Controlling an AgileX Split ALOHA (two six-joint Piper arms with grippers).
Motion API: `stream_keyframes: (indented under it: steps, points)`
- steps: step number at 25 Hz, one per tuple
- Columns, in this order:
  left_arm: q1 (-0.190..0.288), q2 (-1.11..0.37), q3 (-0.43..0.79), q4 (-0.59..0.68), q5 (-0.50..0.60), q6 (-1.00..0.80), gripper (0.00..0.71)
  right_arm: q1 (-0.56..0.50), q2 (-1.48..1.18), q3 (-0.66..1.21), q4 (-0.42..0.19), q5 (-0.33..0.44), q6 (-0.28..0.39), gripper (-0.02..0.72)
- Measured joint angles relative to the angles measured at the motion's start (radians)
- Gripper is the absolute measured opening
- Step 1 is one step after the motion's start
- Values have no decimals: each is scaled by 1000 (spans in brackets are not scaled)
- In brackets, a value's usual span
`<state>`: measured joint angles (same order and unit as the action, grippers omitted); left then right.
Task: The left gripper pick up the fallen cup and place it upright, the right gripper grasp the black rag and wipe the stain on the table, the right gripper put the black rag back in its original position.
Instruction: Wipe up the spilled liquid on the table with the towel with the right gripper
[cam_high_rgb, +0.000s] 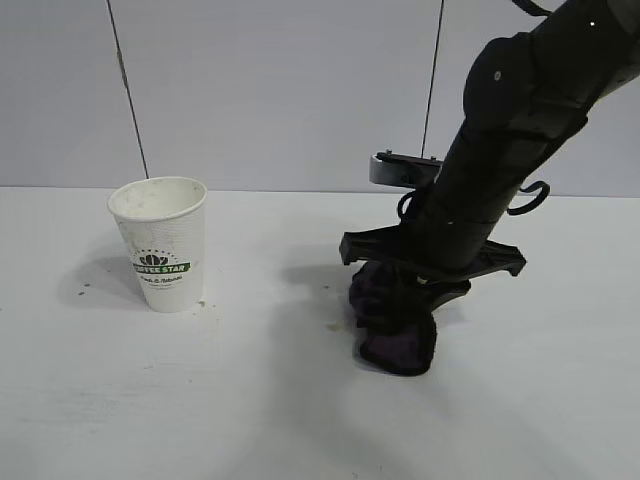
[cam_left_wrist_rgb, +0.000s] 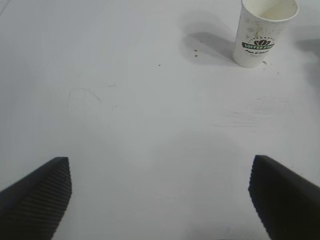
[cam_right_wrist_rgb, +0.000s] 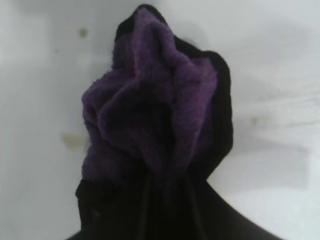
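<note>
The cup is already stood upright on the surface, well apart from the wiping area, so that part of the task appears settled. The black rag is pinched in the right tool, bunched into a wad and pressed down onto the surface so that its bulk can be dragged over the stain, of which only a yellowish trace is seen just beside the rag's edge (the rest is presumably hidden beneath the cloth). The right arm is pitched steeply downward over the rag, its body leaning in from the upper right of the exterior view. The left tool is held with fingers spread wide above bare surface, empty and idle, with the cup far ahead of it.
</note>
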<state>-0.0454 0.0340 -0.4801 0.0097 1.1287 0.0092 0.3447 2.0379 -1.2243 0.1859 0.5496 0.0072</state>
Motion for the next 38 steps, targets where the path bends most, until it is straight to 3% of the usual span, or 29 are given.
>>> stream_keyframes:
  steps: [5, 9, 14, 17, 26, 29, 35, 38]
  points:
    - [0, 0, 0, 0, 0, 0, 695, -62, -2, -21, -67, 59, 44, 90]
    - [0, 0, 0, 0, 0, 0, 695, -99, -1, -62, -83, 114, 55, 89]
    - [0, 0, 0, 0, 0, 0, 695, -73, 1, -74, 56, 118, 63, 89]
    - [0, 0, 0, 0, 0, 0, 695, -3, 1, -74, 105, 118, 52, 89]
    - [0, 0, 0, 0, 0, 0, 695, 162, 1, -74, 118, 176, 24, 89]
    - [0, 0, 0, 0, 0, 0, 695, 171, 1, -74, 118, 126, 21, 89]
    - [0, 0, 0, 0, 0, 0, 695, 171, 18, -74, 118, -101, 21, 89]
    - [0, 0, 0, 0, 0, 0, 695, 171, 49, -74, 126, -173, 22, 89]
